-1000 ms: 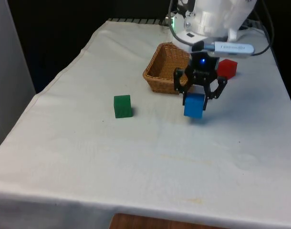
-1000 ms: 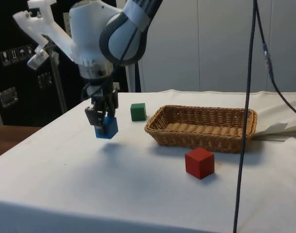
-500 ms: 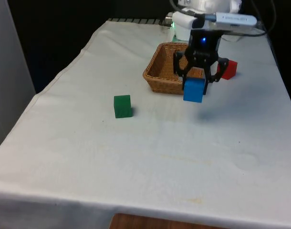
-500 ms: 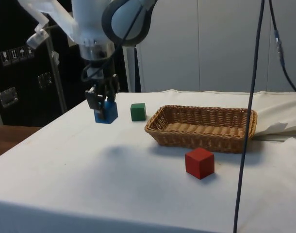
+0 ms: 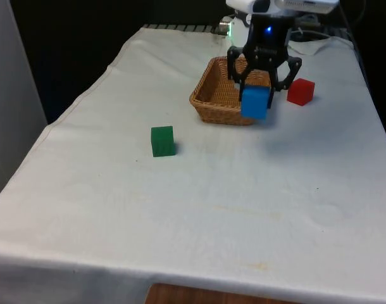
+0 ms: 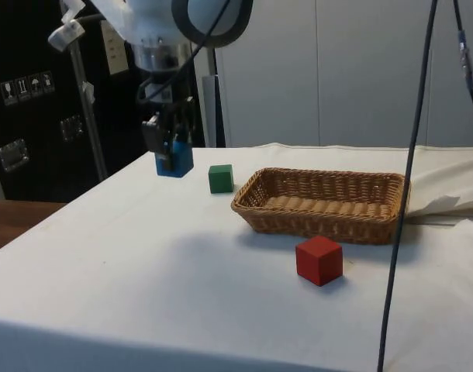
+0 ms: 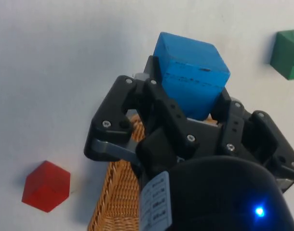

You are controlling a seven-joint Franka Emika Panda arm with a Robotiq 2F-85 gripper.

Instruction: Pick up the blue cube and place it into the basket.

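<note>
My black gripper (image 5: pixel 259 95) is shut on the blue cube (image 5: pixel 255 102) and holds it in the air. In the front view the cube hangs in front of the near rim of the wicker basket (image 5: pixel 213 95). From the side, the gripper (image 6: pixel 173 151) and blue cube (image 6: pixel 174 159) hang well above the cloth, to the left of the basket (image 6: pixel 323 203). The wrist view has the blue cube (image 7: pixel 190 73) pinched between the two fingers (image 7: pixel 159 103), with a strip of basket weave (image 7: pixel 119 192) beneath the gripper.
A green cube (image 5: pixel 162 140) sits on the cloth towards the front view's left of the basket. A red cube (image 5: pixel 300 92) lies on the basket's other side. Black cables (image 6: pixel 411 155) hang down in the side view.
The gripper has risen with the blue cube, almost straight up. The other cubes have not moved.
</note>
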